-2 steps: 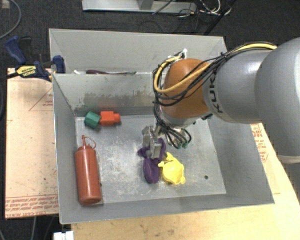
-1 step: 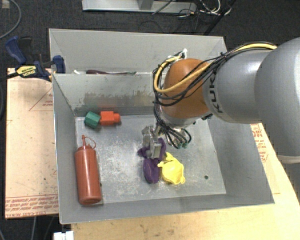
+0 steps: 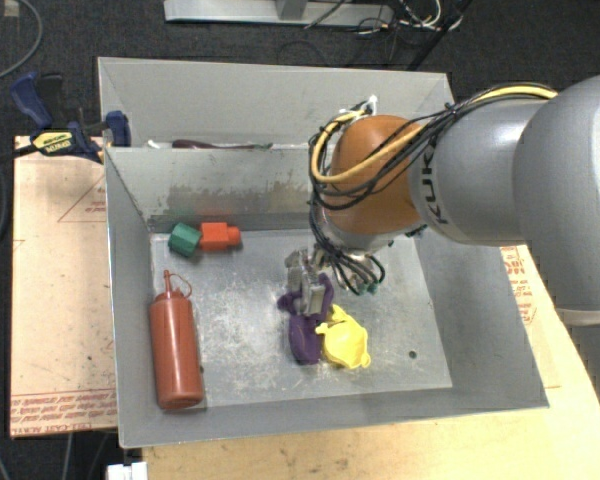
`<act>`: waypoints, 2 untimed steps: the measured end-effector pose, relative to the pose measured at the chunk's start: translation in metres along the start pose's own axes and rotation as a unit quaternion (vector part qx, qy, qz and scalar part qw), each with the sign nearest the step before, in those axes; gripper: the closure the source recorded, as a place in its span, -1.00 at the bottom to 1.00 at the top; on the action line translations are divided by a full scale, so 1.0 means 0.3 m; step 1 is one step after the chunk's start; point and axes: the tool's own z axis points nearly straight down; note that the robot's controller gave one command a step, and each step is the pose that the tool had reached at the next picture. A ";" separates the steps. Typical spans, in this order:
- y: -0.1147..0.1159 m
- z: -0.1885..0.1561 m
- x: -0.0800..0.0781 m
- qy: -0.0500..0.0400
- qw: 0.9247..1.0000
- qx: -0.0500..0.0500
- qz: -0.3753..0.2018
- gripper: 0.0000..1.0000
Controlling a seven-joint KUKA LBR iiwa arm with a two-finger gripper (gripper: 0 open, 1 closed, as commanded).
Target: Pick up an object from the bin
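My gripper point(image 3: 308, 290) is down in the middle of the bin, right on top of a purple soft thing point(image 3: 302, 336). Its fingers stand at the upper end of that purple thing, which seems to reach up between them. A crumpled yellow thing point(image 3: 344, 341) lies against the purple one on its right. Whether the fingers are closed on the purple thing is hidden by the wrist above.
A red squeeze bottle point(image 3: 176, 345) lies along the bin's left side. A green block point(image 3: 185, 239) and an orange block point(image 3: 220, 236) sit together at the back left. The arm comes in from the right over the bin's back half.
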 end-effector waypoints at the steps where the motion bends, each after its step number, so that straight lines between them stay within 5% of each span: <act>1: -0.014 -0.338 -0.002 -0.001 1.000 0.000 0.000 1.00; 2: -0.014 -0.338 -0.001 -0.001 1.000 0.000 0.001 1.00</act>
